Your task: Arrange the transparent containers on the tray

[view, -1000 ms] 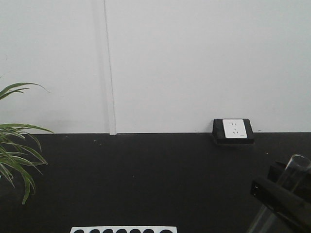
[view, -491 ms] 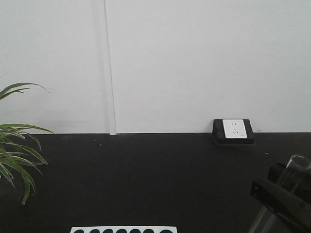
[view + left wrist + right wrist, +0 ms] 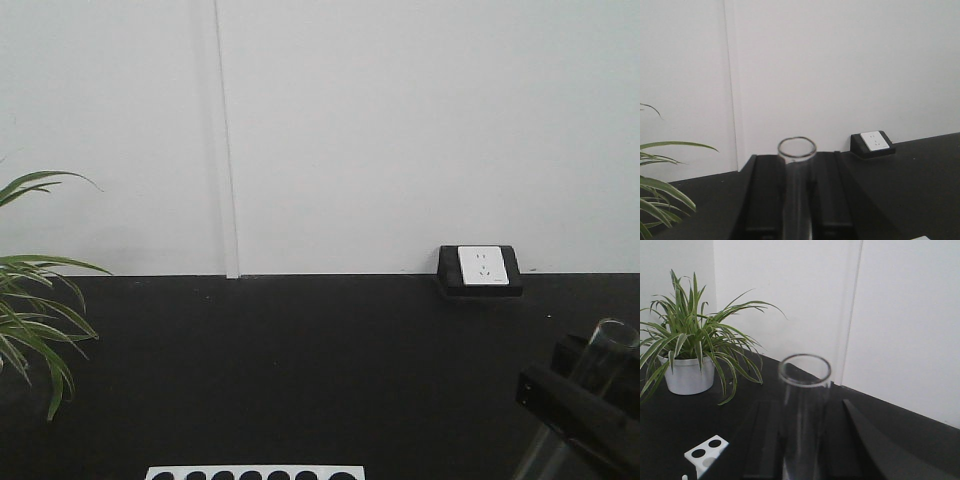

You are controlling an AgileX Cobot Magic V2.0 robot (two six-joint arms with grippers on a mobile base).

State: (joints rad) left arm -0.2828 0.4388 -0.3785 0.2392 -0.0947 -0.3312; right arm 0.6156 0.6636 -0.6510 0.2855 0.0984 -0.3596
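In the left wrist view a transparent container (image 3: 797, 150), a clear glass tube, stands upright between the black fingers of my left gripper (image 3: 796, 162), which is shut on it. A second, wider-looking tube (image 3: 805, 382) is held the same way in my right gripper (image 3: 806, 412). The front view shows that right gripper (image 3: 575, 400) at the lower right edge, with its tube (image 3: 610, 350) leaning out above the black fingers. The left gripper is outside the front view. The tray is partly in view.
The tray, a white holed rack (image 3: 255, 472), lies at the bottom edge on the black tabletop, and its corner (image 3: 705, 452) shows below the right gripper. A potted spider plant (image 3: 695, 340) stands at the left. A wall socket box (image 3: 480, 268) sits against the white wall.
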